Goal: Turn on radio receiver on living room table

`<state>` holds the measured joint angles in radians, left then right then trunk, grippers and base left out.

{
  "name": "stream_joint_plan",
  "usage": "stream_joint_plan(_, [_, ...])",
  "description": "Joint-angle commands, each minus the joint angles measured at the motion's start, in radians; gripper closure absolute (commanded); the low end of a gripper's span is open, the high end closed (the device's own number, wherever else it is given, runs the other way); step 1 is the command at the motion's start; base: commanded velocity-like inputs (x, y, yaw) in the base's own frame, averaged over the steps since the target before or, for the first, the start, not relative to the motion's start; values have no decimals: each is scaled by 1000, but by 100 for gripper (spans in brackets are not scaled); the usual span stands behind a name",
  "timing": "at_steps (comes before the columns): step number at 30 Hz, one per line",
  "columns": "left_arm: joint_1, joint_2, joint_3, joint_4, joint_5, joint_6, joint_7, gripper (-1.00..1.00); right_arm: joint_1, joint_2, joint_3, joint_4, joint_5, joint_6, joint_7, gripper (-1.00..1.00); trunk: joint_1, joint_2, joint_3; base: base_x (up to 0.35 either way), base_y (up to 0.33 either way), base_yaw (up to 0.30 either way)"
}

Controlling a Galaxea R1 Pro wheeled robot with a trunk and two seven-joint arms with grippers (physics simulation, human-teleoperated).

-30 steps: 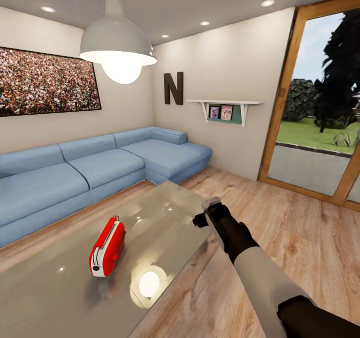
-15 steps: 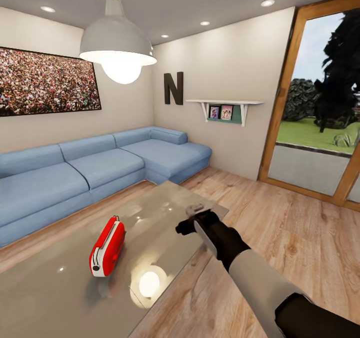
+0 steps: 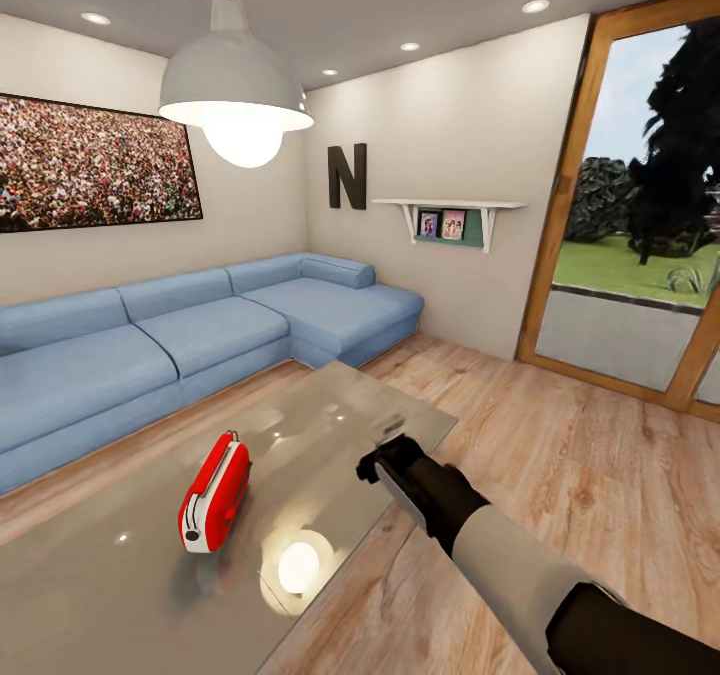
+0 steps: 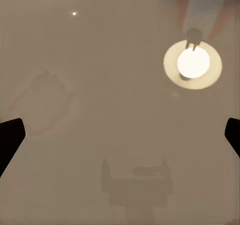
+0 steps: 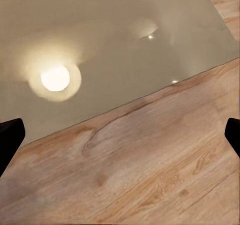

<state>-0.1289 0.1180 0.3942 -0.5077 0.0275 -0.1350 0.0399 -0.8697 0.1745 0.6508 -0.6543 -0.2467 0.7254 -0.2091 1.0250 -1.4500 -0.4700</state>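
One radio receiver point(image 3: 214, 493) sits on the glossy desk point(image 3: 120, 585), around 8 o'clock in the head view, nothing else on the glass but one lamp reflection point(image 3: 298, 567). The right tool point(image 3: 385, 447) hovers at the desk's edge, about 3 o'clock from the radio, well apart. Both tools' fingers point(image 5: 10, 137) are spread wide, holding nothing. Wall shelf point(image 3: 450, 205) holds two pictures.
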Motion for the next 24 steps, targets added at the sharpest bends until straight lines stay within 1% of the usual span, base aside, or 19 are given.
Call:
stream_joint_plan(1, [0, -2, 0, 0, -1, 0, 0, -100, 0, 0, 15, 0, -24, 0, -5, -100, 0, 0, 0, 0, 0, 0])
stream_joint_plan(2, [0, -4, 0, 0, -1, 0, 0, -100, 0, 0, 23, 1, -45, 0, -14, -100, 0, 0, 0, 0, 0, 0])
stream_joint_plan(3, [0, -5, 0, 0, -1, 0, 0, -100, 0, 0, 26, 1, -54, 0, -21, -100, 0, 0, 0, 0, 0, 0])
stream_joint_plan(5, [0, -7, 0, 0, -2, 0, 0, -100, 0, 0, 30, 0, -72, 0, -62, -100, 0, 0, 0, 0, 0, 0])
stream_joint_plan(7, [0, -8, 0, 0, -2, 0, 0, -100, 0, 0, 30, -3, -87, -3, -153, -100, 0, 0, 0, 0, 0, 0])
stream_joint_plan(8, [0, -8, 0, 0, -3, 0, 0, -100, 0, 0, 30, -6, -101, -11, -190, -100, 0, 0, 0, 0, 0, 0])
stream_joint_plan(9, [0, -9, 0, 0, -3, 0, 0, -100, 0, 0, 30, -8, -128, -25, -213, -100, 0, 0, 0, 0, 0, 0])
stream_joint_plan(10, [0, -9, 0, 0, -2, 0, 0, -100, 0, 0, 30, -9, -145, -33, -221, -100, 0, 0, 0, 0, 0, 0])
stream_joint_plan(12, [0, -9, 0, 0, -2, 1, 0, -100, 0, 0, 31, -10, -234, -64, -244, -100, 0, 0, 0, 0, 0, 0])
stream_joint_plan(13, [0, -9, 0, 0, -2, 1, 0, -100, 0, 0, 31, -10, -255, -70, -247, -100, 0, 0, 0, 0, 0, 0])
stream_joint_plan(14, [0, -9, 0, 0, -1, 1, 0, -100, 0, 0, 31, -11, -293, -78, -253, -100, 0, 0, 0, 0, 0, 0])
stream_joint_plan(15, [0, -9, 0, 0, -1, 2, 0, -100, 0, 0, 32, -11, -319, -84, -257, -100, 0, 0, 0, 0, 0, 0])
stream_joint_plan(17, [0, -9, 1, 0, 0, 3, 1, -100, 0, 0, 33, -12, -343, -91, -259, -100, 0, 0, 0, 0, 0, 0])
stream_joint_plan(19, [0, -9, 2, 0, 1, 4, 1, -100, 0, 0, 33, -12, -355, -99, -257, -100, 0, 0, 0, 0, 0, 0])
stream_joint_plan(24, [0, -8, 4, 0, 2, 5, 1, -100, 0, 0, 33, -12, -365, -113, -255, -100, 0, 0, 0, 0, 79, 0])
